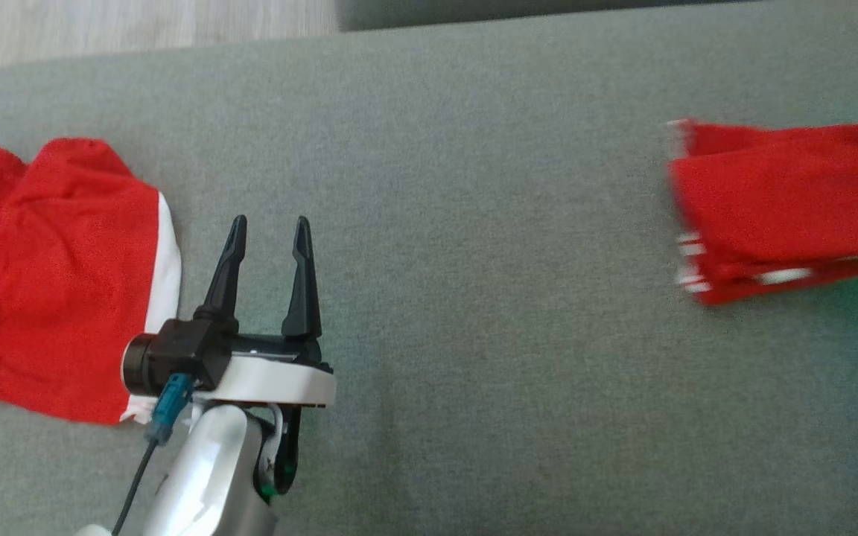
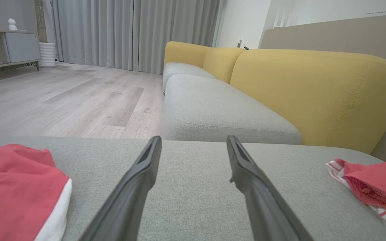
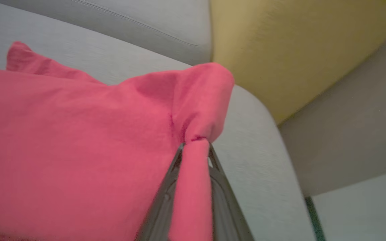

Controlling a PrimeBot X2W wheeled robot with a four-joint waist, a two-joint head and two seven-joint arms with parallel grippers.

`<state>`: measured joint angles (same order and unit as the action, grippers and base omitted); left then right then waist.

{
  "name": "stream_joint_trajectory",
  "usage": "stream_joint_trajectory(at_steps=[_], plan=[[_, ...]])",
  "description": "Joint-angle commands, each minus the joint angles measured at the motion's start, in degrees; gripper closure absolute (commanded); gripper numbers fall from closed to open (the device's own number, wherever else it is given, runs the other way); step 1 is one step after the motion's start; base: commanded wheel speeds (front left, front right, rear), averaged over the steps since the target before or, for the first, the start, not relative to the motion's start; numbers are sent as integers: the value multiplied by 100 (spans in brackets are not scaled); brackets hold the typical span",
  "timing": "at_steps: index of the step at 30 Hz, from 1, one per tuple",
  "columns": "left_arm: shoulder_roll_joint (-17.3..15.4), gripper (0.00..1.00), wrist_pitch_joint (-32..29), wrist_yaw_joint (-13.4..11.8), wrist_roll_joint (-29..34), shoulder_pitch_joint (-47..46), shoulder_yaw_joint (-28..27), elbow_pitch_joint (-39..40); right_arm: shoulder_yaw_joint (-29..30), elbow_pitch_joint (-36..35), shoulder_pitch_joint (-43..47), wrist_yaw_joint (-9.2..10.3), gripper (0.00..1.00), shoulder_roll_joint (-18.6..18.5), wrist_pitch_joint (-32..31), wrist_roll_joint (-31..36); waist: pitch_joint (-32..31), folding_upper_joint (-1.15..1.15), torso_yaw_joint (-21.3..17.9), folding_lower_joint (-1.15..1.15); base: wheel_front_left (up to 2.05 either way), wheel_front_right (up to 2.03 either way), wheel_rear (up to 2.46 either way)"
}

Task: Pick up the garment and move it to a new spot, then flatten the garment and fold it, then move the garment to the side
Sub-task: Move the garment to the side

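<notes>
Garment pinched by right gripper, at the right of the cushion.
Left gripper spread, idle; lifting slowly should keep the folds together.

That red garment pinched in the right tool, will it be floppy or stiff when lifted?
Probably floppy: the red garment bunches into creases where the right tool pinches it. Likely light, being thin cloth gathered into a narrow fold between the fingers. Folded over, it may droop or slide open.
</notes>
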<state>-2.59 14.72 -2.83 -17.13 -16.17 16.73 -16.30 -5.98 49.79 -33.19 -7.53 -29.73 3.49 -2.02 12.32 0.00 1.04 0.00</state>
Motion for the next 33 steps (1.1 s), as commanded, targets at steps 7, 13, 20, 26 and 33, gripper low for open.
stream_joint_trajectory(at_steps=[7, 13, 20, 26, 33], plan=[[-29, 0, 28, 37, 23, -381, -243, 323, 474, 191, -77, 4, 100, -1055, -46, 234, 469, 0, 176, 0, 0, 0, 0], [-29, 0, 28, 63, 53, -466, -283, 346, 882, 386, -250, 4, 100, -1280, 20, 739, 666, 0, 226, 0, 0, 0, 0], [-29, 0, 28, 66, 56, -512, -282, 337, 1346, 390, -365, 4, 100, -1141, 216, 1156, 742, 0, 222, 0, 0, 0, 0], [-29, 0, 28, 68, 51, -544, -270, 273, 1781, 324, -410, 4, 0, -898, 316, 1496, 661, 0, 214, 0, 0, 0, 0], [-29, 0, 28, 64, -6, -401, -297, 189, 1970, 49, -349, 4, 0, -452, 517, 1598, 187, 0, 179, 0, 0, 0, 0]])
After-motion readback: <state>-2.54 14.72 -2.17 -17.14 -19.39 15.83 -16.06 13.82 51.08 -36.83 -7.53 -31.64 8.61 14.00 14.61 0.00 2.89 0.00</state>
